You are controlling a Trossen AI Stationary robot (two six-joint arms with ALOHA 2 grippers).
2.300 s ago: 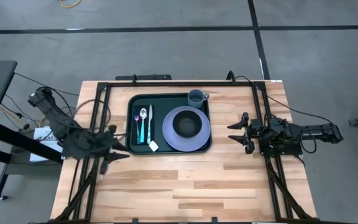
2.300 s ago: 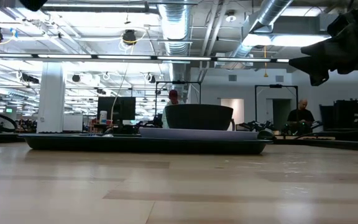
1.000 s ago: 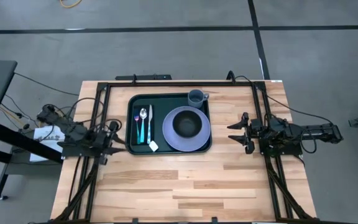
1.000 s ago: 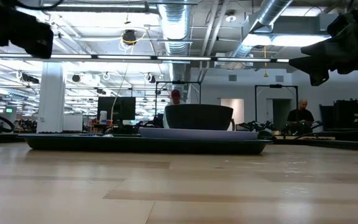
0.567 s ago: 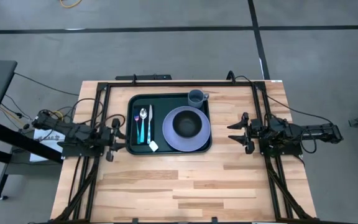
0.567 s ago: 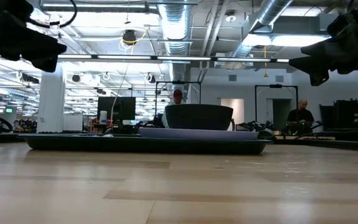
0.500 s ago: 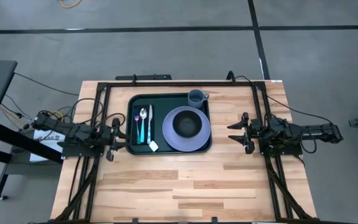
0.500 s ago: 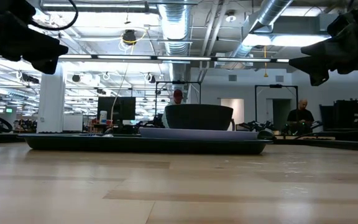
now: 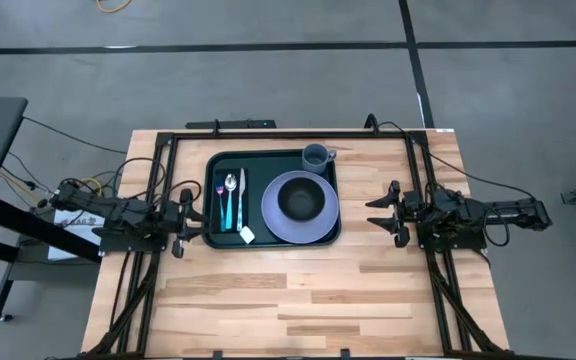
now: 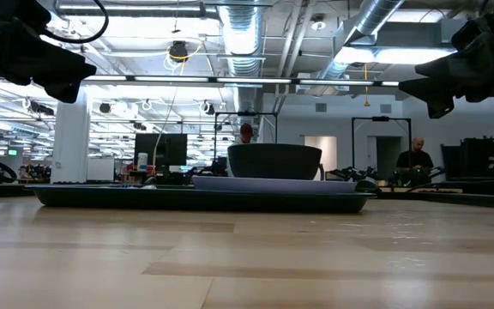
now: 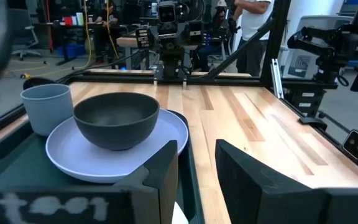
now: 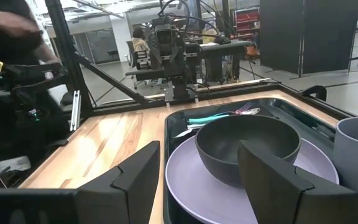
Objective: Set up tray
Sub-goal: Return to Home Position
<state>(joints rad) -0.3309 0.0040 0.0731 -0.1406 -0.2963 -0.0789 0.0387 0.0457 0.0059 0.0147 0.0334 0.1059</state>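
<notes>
On the table (image 9: 298, 290): the tray (image 9: 272, 154) lies flat, midway between the left and right edges and close to the far edge, the one away from the low camera.
Tray load: a plate (image 9: 322, 226) carrying a bowl (image 9: 298, 199) fills the right half. A cup (image 9: 315, 155) stands at the far right corner, hard against the rim. A spoon (image 9: 230, 192) and a knife (image 9: 241, 196) lie side by side along the left half.
Left gripper (image 9: 182, 222): empty, jaws parted by a narrow gap, held level high up beside the tray's left rim and pointing at it.
Right gripper (image 9: 380, 213): empty, jaws set wide, near the tray's right rim but apart from it.
Task status (judged): the tray looks fully laid. Only parking of the arms appears to remain.
Hazard 1: rim strike. Cause: the left gripper hangs well above the tray, so only a large downward drift while it parks could shove the tray.
Hazard 2: scattered cutlery. Cause: a jolt to the left rim, nearest the spoon and knife.
Hazard 3: tipped cup. Cause: its corner position leaves no margin if the tray is knocked.
Hazard 4: sliding bowl. Cause: it rests loose on the smooth plate.
Precaution: withdraw each arm away from the tray before any lowering.
</notes>
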